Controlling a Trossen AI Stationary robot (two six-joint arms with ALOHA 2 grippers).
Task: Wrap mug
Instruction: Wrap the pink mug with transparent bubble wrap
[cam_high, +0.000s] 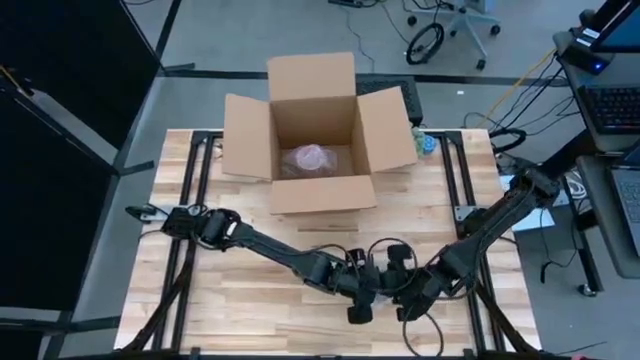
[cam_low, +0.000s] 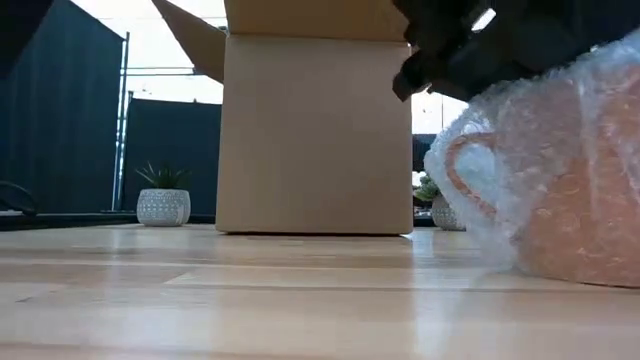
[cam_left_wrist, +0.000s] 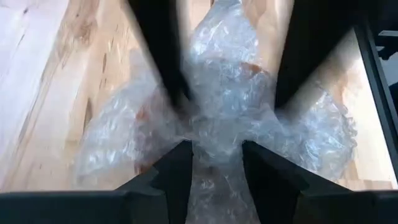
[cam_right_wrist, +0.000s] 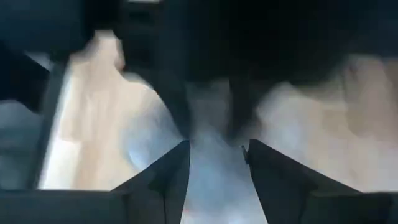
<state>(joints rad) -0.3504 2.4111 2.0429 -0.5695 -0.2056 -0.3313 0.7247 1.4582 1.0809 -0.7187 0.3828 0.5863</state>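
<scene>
Both arms reach in to meet at the near middle of the table (cam_high: 220, 300), and the mug (cam_low: 560, 190) sits directly under the two grippers, already bundled in bubble wrap (cam_left_wrist: 224, 106). In the low view its orange body and handle show through the plastic, and it stands upright on the wood.

The left gripper (cam_left_wrist: 216, 163) comes down from above with its fingers closed onto a gathered fold of the wrap, the plastic bunching up between them. That pinch looks meant to keep the loose ends pulled together over the mug so the sheet cannot spring open.

The right gripper (cam_right_wrist: 214, 163) is close in from the other side, nearly touching the left one in the high view. Pale wrap fills the gap between its fingers, but that view is too murky to tell whether they are closed on it or merely around it. Its place opposite the left gripper suggests it is there to tuck or hold the far side of the sheet.

Well beyond both grippers, at the far side of the table, an open cardboard box (cam_high: 313, 130) stands with its flaps spread, and another wrapped bundle (cam_high: 308, 158) lies inside. The box is probably left open there to receive this mug once the wrap is secure.
</scene>
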